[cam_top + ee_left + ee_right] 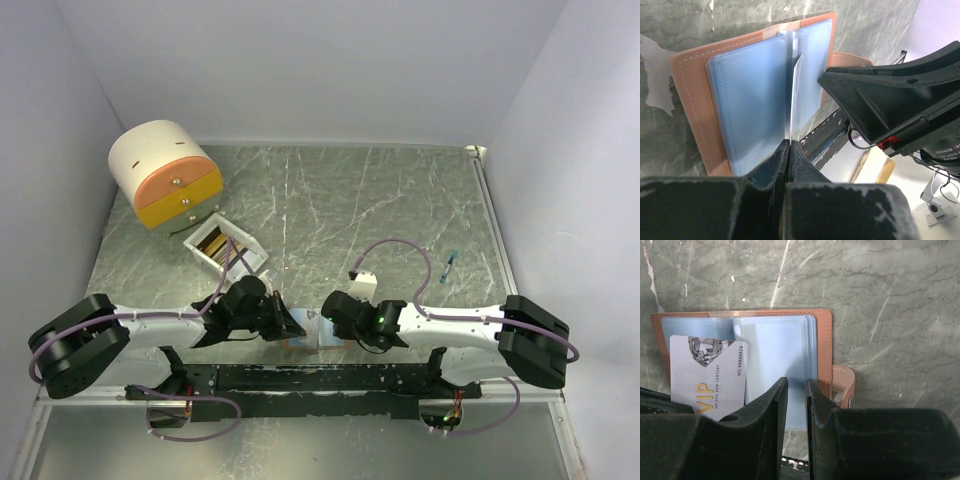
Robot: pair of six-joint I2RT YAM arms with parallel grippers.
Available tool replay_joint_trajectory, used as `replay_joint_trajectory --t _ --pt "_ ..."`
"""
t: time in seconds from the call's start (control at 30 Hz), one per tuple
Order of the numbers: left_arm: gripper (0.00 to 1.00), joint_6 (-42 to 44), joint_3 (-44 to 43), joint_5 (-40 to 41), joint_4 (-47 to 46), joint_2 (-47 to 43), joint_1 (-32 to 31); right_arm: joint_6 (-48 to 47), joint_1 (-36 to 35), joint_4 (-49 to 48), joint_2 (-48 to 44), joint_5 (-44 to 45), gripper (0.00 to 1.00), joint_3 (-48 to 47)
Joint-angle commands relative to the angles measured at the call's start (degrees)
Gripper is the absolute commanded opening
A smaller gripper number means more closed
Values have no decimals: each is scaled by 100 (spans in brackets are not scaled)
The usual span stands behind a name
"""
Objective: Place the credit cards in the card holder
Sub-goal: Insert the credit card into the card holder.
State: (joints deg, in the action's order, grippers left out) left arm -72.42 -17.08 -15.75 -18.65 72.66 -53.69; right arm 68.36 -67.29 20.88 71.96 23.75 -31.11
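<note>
**Desk:** What is happening nearest the arms?

**Photographer:** The left gripper (789,145) is clamping the VIP card (707,372) between closed fingers. It is angling the card over the left blue leaf of the open card holder (820,340), which is lying at the table's near edge.

**Desk:** And the right gripper (796,385)?

**Photographer:** Its jaws are standing slightly apart astride the holder's blue leaves. Whether they are pinching, I cannot tell.

**Desk:** The risk?

**Photographer:** If the holder is lying loose, the card's push is likely sliding it along the table (880,280). Or the edge is slipping between leaves and missing a pocket. Farther back, what look like the other credit cards (215,243) are waiting in the white box (250,260).
</note>
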Motion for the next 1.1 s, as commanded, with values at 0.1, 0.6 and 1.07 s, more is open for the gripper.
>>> replay_joint_trajectory --t 0.1,0.6,1.07 --pt "7 171 -70 313 -66 195 -55 118 14 63 -96 -32 21 97" --pt "7 239 -90 543 -144 353 -99 183 148 339 -525 -100 29 178" --pt "7 -57 -400 638 130 557 -280 253 165 8 -303 -417 27 431"
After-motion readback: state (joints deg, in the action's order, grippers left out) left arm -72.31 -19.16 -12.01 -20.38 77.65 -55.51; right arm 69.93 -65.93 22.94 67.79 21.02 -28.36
